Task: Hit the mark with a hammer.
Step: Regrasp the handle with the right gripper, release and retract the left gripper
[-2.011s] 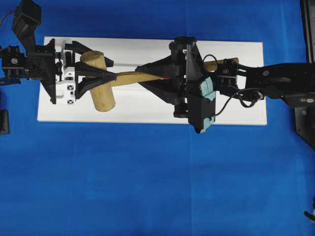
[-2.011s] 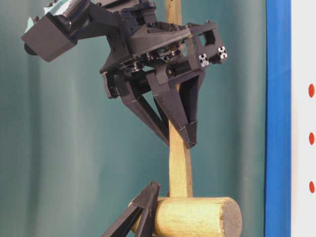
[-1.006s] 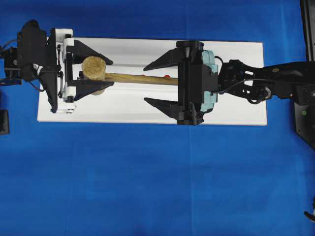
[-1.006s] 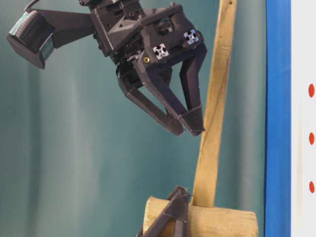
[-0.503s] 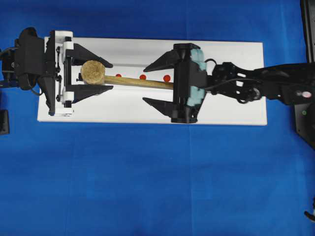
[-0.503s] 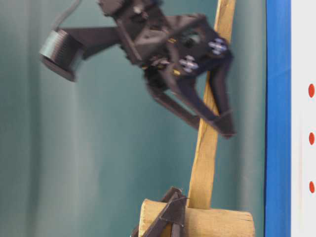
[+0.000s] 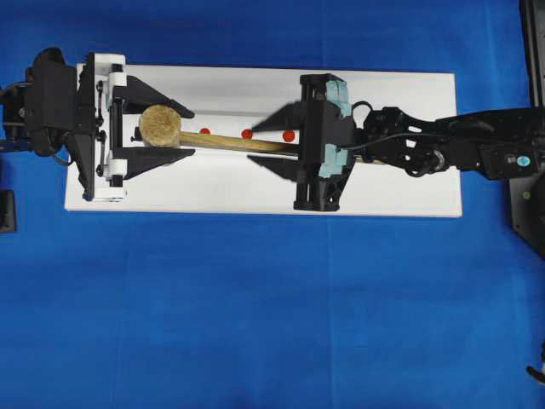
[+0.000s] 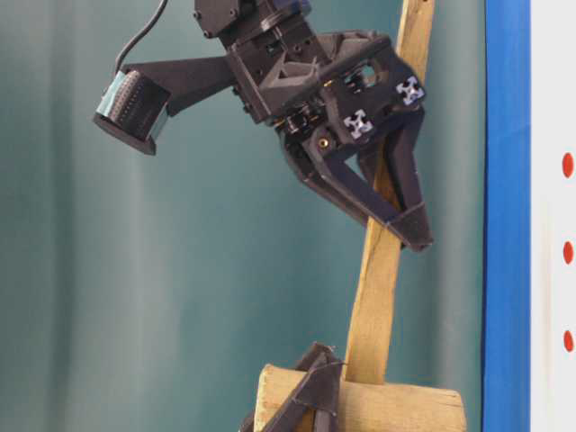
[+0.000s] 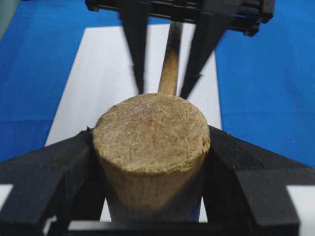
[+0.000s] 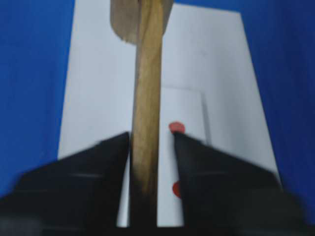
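Observation:
The hammer is a light wooden mallet; its round head (image 7: 160, 125) sits end-up over the left end of the white block (image 7: 400, 179). My left gripper (image 7: 189, 130) is shut on that head (image 9: 150, 128), one finger pressed to each side. The handle (image 7: 230, 142) runs just beside three red marks (image 7: 247, 134). My right gripper (image 7: 257, 146) has closed around the handle (image 10: 146, 98): one finger touches it and a thin strip of white shows beside the other. A red mark (image 10: 176, 127) lies just off that fingertip. In the table-level view the right fingers (image 8: 416, 236) meet on the handle.
The white block lies on a blue cloth (image 7: 255, 307) that covers the table all round it. The right arm (image 7: 460, 149) reaches in over the block's right end. A dark fixture (image 7: 532, 204) stands at the right edge.
The right gripper's wide-open jaws have closed in on the handle over the last half second. The left gripper and the hammer head have stayed where they were.

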Controlling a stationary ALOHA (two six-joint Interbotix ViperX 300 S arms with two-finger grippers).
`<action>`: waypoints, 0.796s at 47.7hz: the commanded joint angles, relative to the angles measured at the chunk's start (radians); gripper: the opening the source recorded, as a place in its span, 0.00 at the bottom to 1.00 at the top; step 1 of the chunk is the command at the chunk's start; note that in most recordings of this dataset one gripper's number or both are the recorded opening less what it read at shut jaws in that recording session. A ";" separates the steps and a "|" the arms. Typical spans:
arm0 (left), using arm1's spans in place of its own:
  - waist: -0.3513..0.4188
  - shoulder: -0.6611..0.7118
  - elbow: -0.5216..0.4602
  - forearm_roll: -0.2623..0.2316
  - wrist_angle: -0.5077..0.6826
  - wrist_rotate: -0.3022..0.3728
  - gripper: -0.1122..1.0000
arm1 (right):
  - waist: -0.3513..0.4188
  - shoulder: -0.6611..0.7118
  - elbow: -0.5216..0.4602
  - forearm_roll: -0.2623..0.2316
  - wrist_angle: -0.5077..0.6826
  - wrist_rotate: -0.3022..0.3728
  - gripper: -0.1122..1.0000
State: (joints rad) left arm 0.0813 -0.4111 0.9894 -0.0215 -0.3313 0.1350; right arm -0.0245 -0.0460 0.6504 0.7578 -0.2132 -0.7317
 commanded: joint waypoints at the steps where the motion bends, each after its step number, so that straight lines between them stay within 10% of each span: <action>1: 0.000 -0.028 -0.014 0.002 -0.008 0.002 0.51 | 0.002 -0.015 -0.014 0.002 0.005 -0.002 0.21; 26: -0.005 -0.034 -0.008 0.002 0.000 -0.005 0.51 | 0.002 -0.025 -0.012 0.003 -0.009 0.006 0.12; 38: -0.006 -0.077 0.026 0.002 0.006 -0.006 0.91 | 0.002 -0.055 0.009 0.018 -0.028 0.006 0.12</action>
State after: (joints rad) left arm 0.0782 -0.4617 1.0170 -0.0184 -0.3206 0.1304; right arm -0.0245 -0.0568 0.6657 0.7701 -0.2224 -0.7271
